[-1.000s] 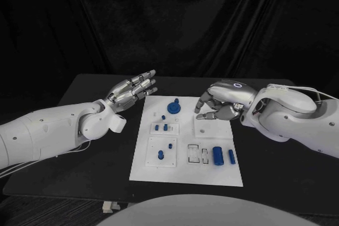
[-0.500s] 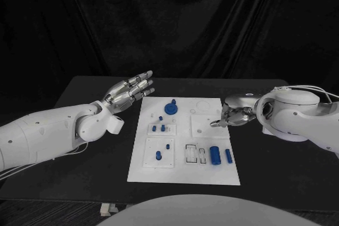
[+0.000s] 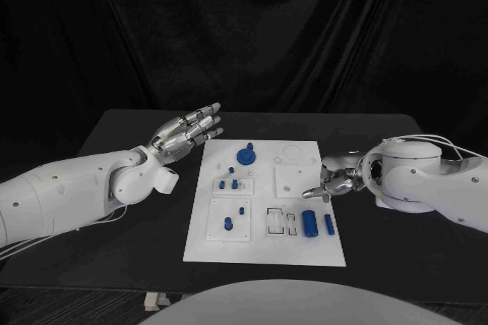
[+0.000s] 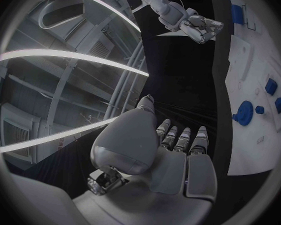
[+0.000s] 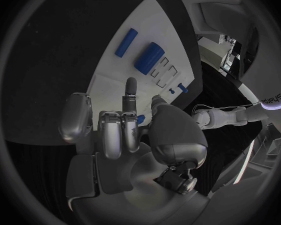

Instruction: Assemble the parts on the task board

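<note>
- While the task board [image 3: 266, 230] lay in the centre of the frame on the black table [image 3: 122, 219], the left hand [image 3: 189, 132] was raised at its upper left, fingers straight and apart, holding nothing.
- The right hand [image 3: 338, 180] was at the board's right edge, most fingers curled in and one stretched out; I saw nothing held in it.
- Blue parts stood on the board: a round one [image 3: 246, 155] near the top, two cylinders [image 3: 309, 223] at lower right.
</note>
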{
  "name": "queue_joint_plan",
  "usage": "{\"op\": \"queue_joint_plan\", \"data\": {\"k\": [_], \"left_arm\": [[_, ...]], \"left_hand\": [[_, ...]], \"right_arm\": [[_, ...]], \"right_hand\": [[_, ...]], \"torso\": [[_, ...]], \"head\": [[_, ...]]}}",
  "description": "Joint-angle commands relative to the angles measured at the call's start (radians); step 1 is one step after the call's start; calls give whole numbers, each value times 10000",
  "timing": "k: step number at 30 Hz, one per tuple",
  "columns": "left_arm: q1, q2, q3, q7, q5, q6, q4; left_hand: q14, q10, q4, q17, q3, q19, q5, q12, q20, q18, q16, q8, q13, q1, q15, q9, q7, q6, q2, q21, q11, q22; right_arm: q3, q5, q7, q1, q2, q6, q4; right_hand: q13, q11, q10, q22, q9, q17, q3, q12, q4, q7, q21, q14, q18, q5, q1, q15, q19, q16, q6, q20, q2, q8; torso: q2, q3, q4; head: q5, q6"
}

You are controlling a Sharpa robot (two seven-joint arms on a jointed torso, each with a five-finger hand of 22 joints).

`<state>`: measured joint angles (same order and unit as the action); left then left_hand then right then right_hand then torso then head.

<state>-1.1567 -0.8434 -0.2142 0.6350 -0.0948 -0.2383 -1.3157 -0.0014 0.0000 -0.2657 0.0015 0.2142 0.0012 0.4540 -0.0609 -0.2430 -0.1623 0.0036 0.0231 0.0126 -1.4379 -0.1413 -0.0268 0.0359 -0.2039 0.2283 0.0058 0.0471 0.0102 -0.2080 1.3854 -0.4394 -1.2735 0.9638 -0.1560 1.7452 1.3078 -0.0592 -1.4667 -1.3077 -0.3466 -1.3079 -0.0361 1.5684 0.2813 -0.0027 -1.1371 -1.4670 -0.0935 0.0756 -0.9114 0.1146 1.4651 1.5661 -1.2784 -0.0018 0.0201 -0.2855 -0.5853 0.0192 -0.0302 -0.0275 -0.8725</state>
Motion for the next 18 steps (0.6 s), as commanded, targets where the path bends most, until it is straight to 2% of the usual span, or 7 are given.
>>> {"op": "queue_joint_plan", "data": {"k": [1, 12, 18], "left_arm": [[31, 20, 9, 94, 22, -105, -7], [112, 39, 9, 75, 22, -156, 32], [159, 52, 10, 56, 22, -199, 51]], "left_hand": [[14, 17, 5, -15, -88, 14, 47, -51, -99, -95, -36, 56, 3, -26, -95, -14, 73, -13, 87, -23, 107, 20], [14, 18, 4, -15, -94, 15, 58, -51, -112, -99, -36, 56, 3, -23, -102, -14, 72, -14, 94, -22, 132, 23], [14, 18, 2, -15, -103, 16, 68, -45, -126, -104, -36, 54, 2, -19, -110, -13, 75, -6, 105, -22, 155, 23]], "right_arm": [[2, -123, -414, 161, -57, -6, 32], [3, 267, -532, 591, -216, 172, 36], [3, 655, -550, 722, -256, 271, 58]], "right_hand": [[2630, -61, -1041, -1612, -117, -2477, -26, 24, -63, -6, -99, -1005, 146, -83, -165, 97, 114, -48, -54, -77, -66, -47], [2630, -71, -1041, -1582, -269, -2328, -123, 24, -73, 5, -54, -974, 131, -236, -237, 108, 71, -140, 112, -111, -305, 11], [2630, -4, -1041, -1509, -239, -2211, -143, 24, 15, 102, 190, -950, 87, -248, -215, 36, -30, -214, 447, -70, -485, 275]], "torso": [[3, 10, -6], [7, 8, -1], [7, 9, -9]], "head": [[-13, -2], [-38, -2], [-10, -2]]}}
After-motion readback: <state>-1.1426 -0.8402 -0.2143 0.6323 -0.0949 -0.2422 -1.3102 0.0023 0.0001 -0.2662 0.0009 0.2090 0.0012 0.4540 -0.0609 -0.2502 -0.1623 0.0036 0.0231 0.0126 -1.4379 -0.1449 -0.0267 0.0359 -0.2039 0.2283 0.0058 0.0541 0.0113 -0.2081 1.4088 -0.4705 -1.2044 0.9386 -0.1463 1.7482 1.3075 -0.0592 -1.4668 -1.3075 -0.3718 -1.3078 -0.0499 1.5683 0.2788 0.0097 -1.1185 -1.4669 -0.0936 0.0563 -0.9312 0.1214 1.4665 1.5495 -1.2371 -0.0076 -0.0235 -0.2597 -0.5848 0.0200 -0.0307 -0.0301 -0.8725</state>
